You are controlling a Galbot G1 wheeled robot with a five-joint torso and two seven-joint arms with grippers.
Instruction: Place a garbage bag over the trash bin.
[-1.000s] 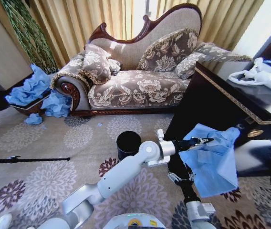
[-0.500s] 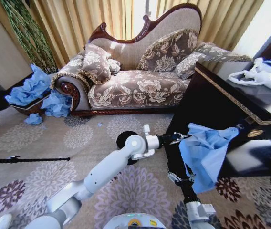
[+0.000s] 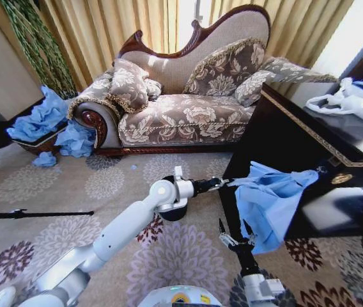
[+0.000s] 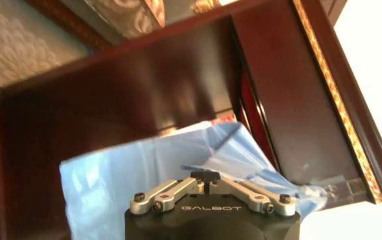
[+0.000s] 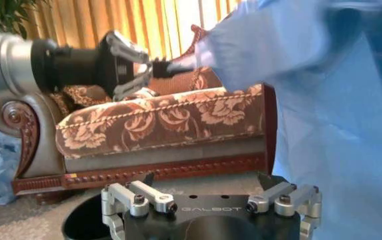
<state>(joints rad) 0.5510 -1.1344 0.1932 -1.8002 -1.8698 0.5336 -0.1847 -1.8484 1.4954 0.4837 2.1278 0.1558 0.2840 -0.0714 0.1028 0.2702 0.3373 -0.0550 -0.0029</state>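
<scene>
Hanging crumpled, garbage bag (image 3: 268, 201) | left tool (image 3: 223, 183) pinching corner

head cam high, wrist cams close

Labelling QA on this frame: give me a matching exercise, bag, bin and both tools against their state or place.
Things:
1. garbage bag
2. trash bin
3. left tool
4. right tool

States or places:
A. open, low beside the hanging plastic
B. standing on the carpet
C. shut on a corner of the plastic
D. hanging in the air in front of the dark cabinet

Pairs: 1-D, 2-B, 3-C, 4-A
</scene>
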